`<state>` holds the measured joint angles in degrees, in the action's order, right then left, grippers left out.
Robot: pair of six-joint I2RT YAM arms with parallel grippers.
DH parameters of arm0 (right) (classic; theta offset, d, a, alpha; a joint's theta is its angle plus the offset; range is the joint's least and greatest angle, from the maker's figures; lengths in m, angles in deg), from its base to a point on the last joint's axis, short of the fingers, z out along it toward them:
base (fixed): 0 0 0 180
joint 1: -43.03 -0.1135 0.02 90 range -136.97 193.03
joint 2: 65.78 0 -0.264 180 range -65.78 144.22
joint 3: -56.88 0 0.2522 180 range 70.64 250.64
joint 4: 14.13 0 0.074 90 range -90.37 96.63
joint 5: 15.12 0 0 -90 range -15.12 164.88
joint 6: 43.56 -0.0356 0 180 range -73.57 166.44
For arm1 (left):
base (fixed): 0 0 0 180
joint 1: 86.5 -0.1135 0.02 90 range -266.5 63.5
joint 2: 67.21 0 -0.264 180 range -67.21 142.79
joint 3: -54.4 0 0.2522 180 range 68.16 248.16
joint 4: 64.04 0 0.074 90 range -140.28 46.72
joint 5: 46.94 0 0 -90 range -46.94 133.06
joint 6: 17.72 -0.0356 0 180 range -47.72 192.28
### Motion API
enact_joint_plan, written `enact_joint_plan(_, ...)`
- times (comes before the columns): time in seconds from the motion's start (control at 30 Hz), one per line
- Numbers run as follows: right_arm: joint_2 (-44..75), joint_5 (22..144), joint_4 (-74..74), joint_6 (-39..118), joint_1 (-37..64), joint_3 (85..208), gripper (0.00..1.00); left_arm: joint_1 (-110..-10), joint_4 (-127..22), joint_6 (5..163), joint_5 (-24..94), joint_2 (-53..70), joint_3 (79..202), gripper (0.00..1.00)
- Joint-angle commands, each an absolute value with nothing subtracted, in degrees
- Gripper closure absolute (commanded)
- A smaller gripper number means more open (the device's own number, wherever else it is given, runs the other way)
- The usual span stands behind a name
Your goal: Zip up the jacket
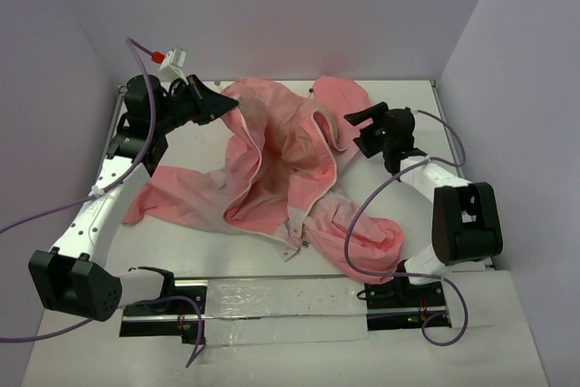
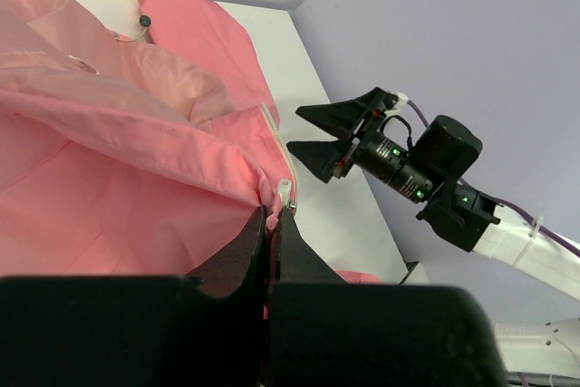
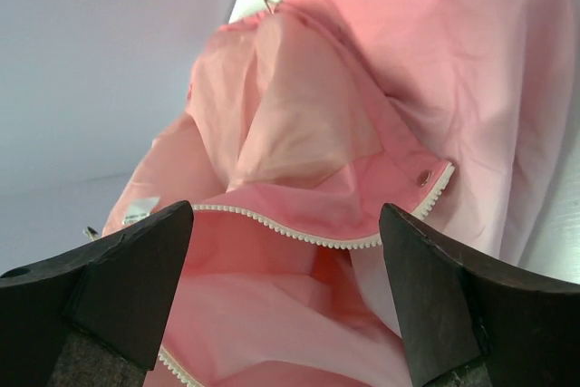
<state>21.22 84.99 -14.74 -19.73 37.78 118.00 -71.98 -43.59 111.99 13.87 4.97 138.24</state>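
L tool (image 2: 275, 217) clamps jacket (image 2: 136, 133) edge; R tool (image 3: 285, 213) spread wide.

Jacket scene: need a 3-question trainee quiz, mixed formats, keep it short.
1. True or false: the left gripper is shut on the edge of the jacket, right by the end of its zipper.
2. Pick one. The right gripper is: A) shut on a sleeve; B) open, holding nothing, beside the jacket; C) out of every view.
3. Fill the gap: the front of the jacket lies ____, its two rows of zipper teeth apart.

Key: 1 true; 2 B; 3 unzipped.
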Motion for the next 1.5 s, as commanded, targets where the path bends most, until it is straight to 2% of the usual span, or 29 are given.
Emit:
enact_joint_plan(0.0,20.3,85.0,-14.0,-22.3,38.0,117.4,0.12,-72.2,-46.0,111.3,12.6,2.9,138.6,1.0)
enact_joint_plan(0.43,25.0,90.8,-24.3,-32.2,35.4,110.6,0.16,-72.2,-45.4,110.8,12.8,2.7,138.3,1.0)
enact_joint_plan(0.9,32.8,90.6,-26.0,-34.1,35.4,116.5,0.17,-72.2,-44.0,110.0,13.5,2.5,138.9,1.0)
enact_joint_plan(1.17,34.6,90.9,-24.7,-33.4,35.0,119.8,0.23,-72.2,-43.8,109.7,13.5,2.7,139.4,1.0)
enact_joint_plan(1.23,34.2,90.1,-25.1,-33.2,34.9,118.9,0.29,-72.2,-44.3,110.0,13.3,3.0,139.3,1.0)
enact_joint_plan(1.27,34.4,90.1,-25.3,-32.9,35.0,118.8,0.36,-72.2,-44.4,110.1,13.1,3.2,139.3,1.0)
enact_joint_plan(1.33,34.9,90.1,-25.4,-32.3,35.0,119.1,0.65,-72.2,-44.5,110.2,12.9,3.4,139.3,1.0)
enact_joint_plan(1.37,34.9,89.7,-25.2,-32.0,35.0,119.4,0.9,-72.2,-44.4,110.1,12.8,3.5,139.2,1.0)
enact_joint_plan(1.4,34.7,89.2,-24.6,-30.9,35.0,119.9,0.98,-72.2,-44.3,110.0,13.0,3.2,139.1,1.0)
enact_joint_plan(1.47,34.0,88.3,-22.9,-28.8,34.9,120.3,1.0,-72.2,-44.2,109.8,13.4,3.2,139.1,1.0)
